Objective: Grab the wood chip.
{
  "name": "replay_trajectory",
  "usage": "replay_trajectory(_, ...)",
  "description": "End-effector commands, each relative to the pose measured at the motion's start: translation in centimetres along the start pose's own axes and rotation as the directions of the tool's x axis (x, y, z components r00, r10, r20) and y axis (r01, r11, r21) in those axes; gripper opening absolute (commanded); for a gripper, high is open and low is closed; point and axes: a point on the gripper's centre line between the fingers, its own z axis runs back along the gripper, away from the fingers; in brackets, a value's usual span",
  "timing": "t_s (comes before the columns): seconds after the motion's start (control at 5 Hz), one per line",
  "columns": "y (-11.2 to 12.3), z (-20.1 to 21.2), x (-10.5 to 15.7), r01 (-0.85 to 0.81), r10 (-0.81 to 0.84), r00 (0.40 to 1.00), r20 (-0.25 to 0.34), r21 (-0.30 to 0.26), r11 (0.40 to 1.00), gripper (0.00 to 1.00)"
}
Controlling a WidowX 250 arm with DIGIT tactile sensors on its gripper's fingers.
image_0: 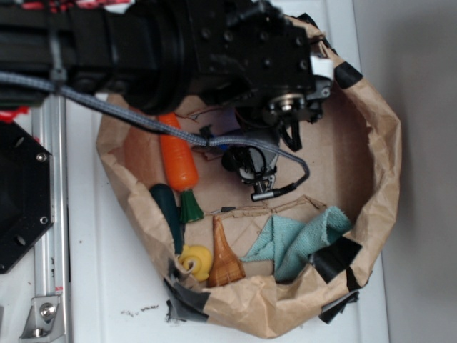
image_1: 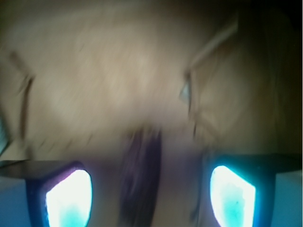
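In the wrist view, a dark, elongated, blurred sliver, the wood chip (image_1: 142,170), lies on the brown paper floor. It sits between my two glowing fingertips (image_1: 68,198), a little left of the middle of the gap. My gripper (image_1: 150,194) is open, with a wide gap on each side of the chip, and touches nothing. In the exterior view the gripper (image_0: 285,132) points down into the paper-lined bin (image_0: 385,164). The arm hides the chip there.
An orange toy carrot (image_0: 178,161), a dark green tool (image_0: 168,211), a yellow toy (image_0: 196,261), an amber ridged bottle-shaped toy (image_0: 225,261) and a teal cloth (image_0: 303,239) lie in the bin's left and front. Crumpled paper walls ring the bin.
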Motion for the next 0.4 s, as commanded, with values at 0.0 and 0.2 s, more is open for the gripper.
replay_trajectory(0.0,-2.34,-2.25,-0.03,0.075,-0.074,0.996,0.040,-0.019,0.997,1.00)
replay_trajectory(0.2,-2.77,-1.72,-0.84,0.089,-0.088,0.995,0.050,-0.029,0.996,1.00)
